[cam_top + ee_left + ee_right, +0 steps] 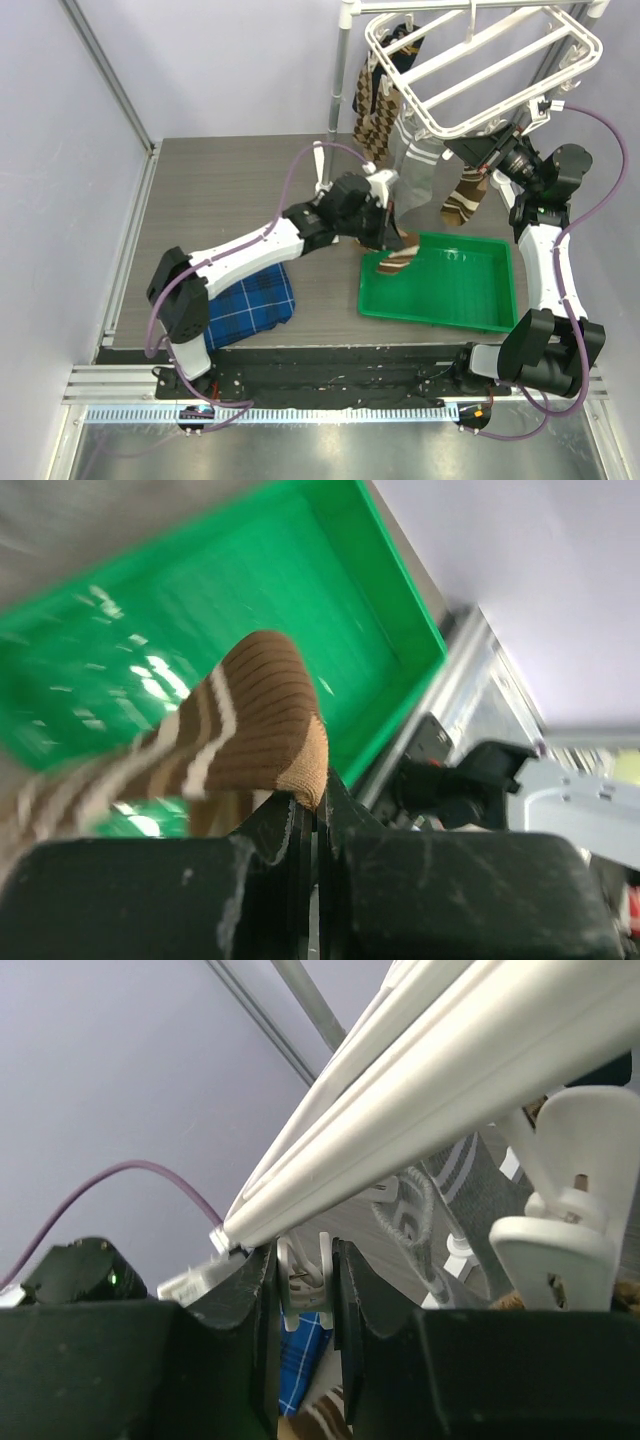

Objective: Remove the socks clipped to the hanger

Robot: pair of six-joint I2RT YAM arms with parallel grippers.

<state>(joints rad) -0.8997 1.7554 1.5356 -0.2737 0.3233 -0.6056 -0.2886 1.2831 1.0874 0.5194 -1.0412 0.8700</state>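
Note:
The white hanger (480, 70) hangs at the top right. Still clipped to it are a brown argyle sock (372, 105), a dark navy sock (402, 45), a grey sock (415, 160) and a brown striped sock (465, 195). My left gripper (388, 232) is shut on another brown sock with cream stripes (397, 260), which hangs into the left end of the green tray (450, 300). The left wrist view shows the jaws (318, 805) pinching that sock's heel (250, 720). My right gripper (478, 150) is raised under the hanger's near edge, its jaws (305, 1260) shut on a white clip (305, 1282).
A metal pole stand (340, 90) rises at the back, left of the hanger. A folded blue plaid cloth (250, 300) lies at the front left beside the left arm. A larger white clip (560, 1210) dangles right of the right jaws, near the grey sock (470, 1175).

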